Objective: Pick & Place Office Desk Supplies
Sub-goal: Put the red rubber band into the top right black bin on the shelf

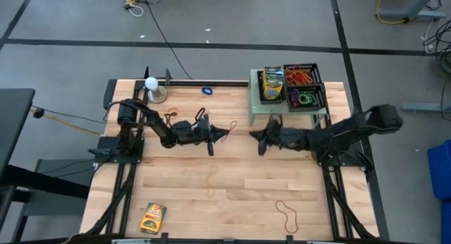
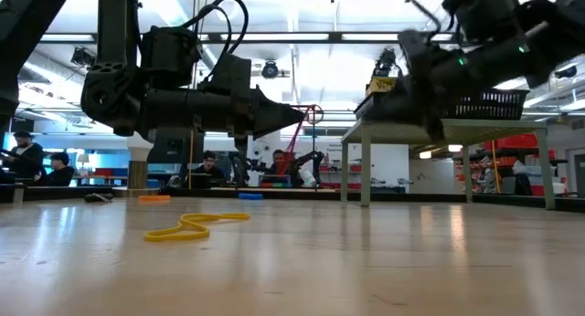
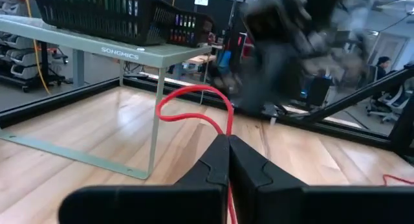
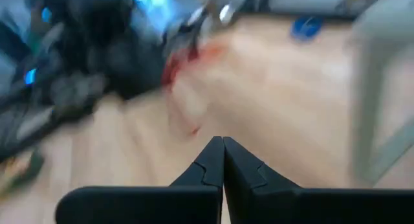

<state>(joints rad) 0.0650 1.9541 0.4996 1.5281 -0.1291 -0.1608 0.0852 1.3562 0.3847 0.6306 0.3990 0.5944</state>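
My left gripper (image 1: 214,135) is over the table's middle, shut on a red rubber band (image 3: 194,102). My right gripper (image 1: 258,138) faces it from the right, shut and holding nothing; its fingertips (image 4: 223,141) meet. Behind it, black baskets (image 1: 304,87) on a pale green stand (image 1: 282,111) contain crayon boxes (image 1: 272,84) and coloured rubber bands (image 1: 299,77). A crayon box (image 1: 153,217) lies flat near the near left edge. A yellow band, a red band, a blue band (image 1: 206,91) and an orange band (image 1: 170,116) lie flat on the wood. My left gripper pinches the red rubber band between its two fingers at a stretch of the loop (image 3: 228,134) by the fingertips. The fingers lie level, pointing toward the table's right. The band is lifted clear, and its loop (image 3: 169,106) curls out beyond the fingertips.
A white ball on a small stand (image 1: 151,84) is at the far left. The green stand's legs (image 3: 154,130) reach the table close ahead of both grippers. A yellowish band (image 2: 192,226) lies on the open wood in the near half.
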